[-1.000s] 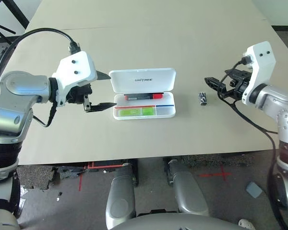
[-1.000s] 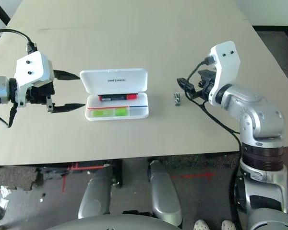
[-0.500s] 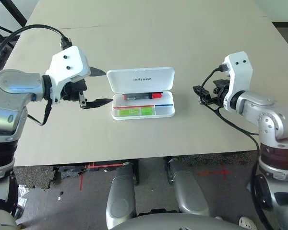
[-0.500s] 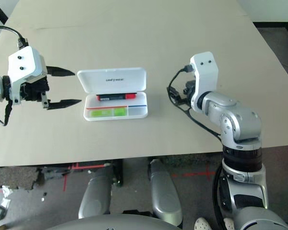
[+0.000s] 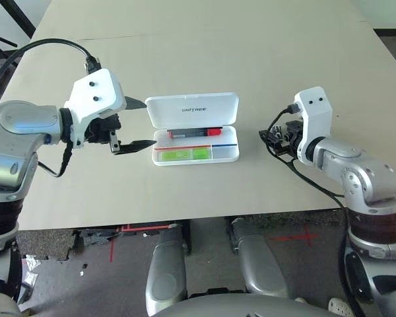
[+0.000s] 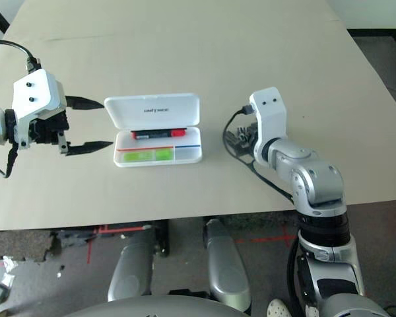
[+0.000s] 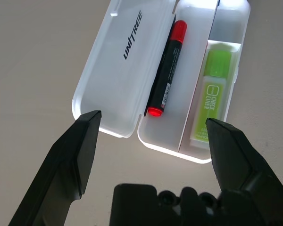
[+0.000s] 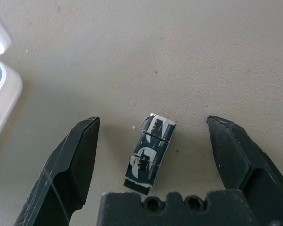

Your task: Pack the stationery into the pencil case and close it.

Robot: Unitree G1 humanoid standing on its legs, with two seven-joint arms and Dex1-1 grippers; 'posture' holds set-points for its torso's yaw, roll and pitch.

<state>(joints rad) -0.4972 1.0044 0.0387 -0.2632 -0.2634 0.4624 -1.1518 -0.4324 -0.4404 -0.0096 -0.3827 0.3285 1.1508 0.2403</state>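
We see the right gripper [image 8: 151, 129] spread wide, fingers straddling the small black-and-silver clip piece [image 8: 149, 153] that lies flat on the table [image 8: 179, 52]; neither finger touches it, nothing held. In the left eye view this gripper sits at centre right of the frame, low over the tabletop, well apart from the pencil case [image 5: 195, 129]. The left gripper [image 5: 140, 123] at left centre is also wide open and empty, its fingertips just beside the case's left end, not touching. The case lies open in the middle of the frame, lid folded back flat with UNITREE lettering up. Inside, the red marker [image 7: 166, 70] with black body lies in the compartment next to the hinge, and the lime-green highlighter [image 7: 210, 92] in the outer compartment beside it.
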